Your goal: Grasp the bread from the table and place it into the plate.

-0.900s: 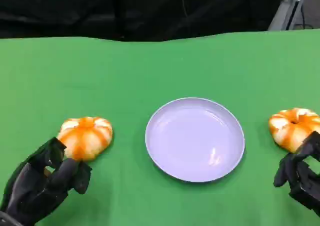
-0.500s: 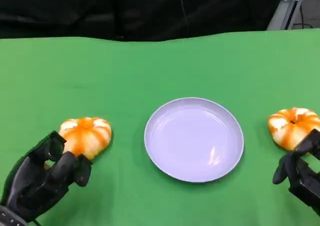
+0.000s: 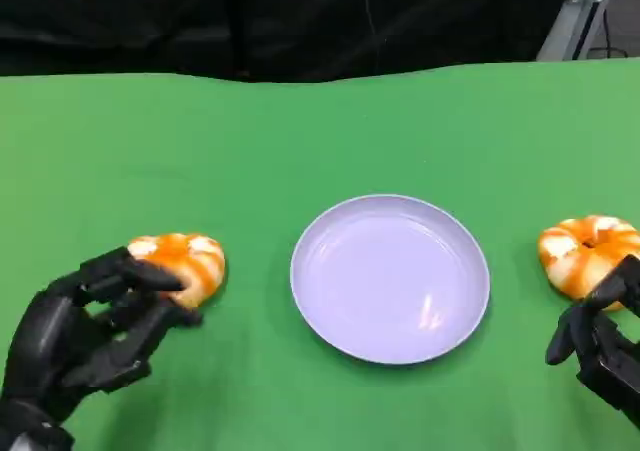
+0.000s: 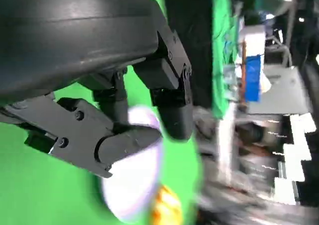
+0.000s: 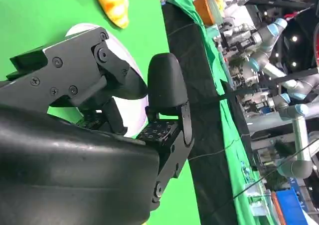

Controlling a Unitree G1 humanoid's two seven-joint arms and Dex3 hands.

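Two orange-and-white breads lie on the green table, one on each side of a lavender plate (image 3: 389, 277). My left hand (image 3: 85, 333) sits just in front of the left bread (image 3: 185, 261); its spread fingers (image 3: 130, 271) reach over the bread's near left side without touching it. The right bread (image 3: 585, 254) rests near the right edge, with my right hand (image 3: 598, 351) just in front of it, holding nothing. The left wrist view, blurred, has the plate (image 4: 133, 185) and a bread (image 4: 167, 208) beyond my fingers. Past my fingers, the right wrist view has the plate (image 5: 130, 110) and a bread (image 5: 112, 3).
The green cloth (image 3: 330, 131) stretches flat to a black curtain (image 3: 300, 21) at the far edge. A metal stand (image 3: 575, 11) rises at the back right. Other robot arms (image 5: 264, 50) and lab clutter stand beyond the table.
My left hand has spread its fingers and reached forward above the near side of the left bread. The right hand and both breads have stayed where they were.
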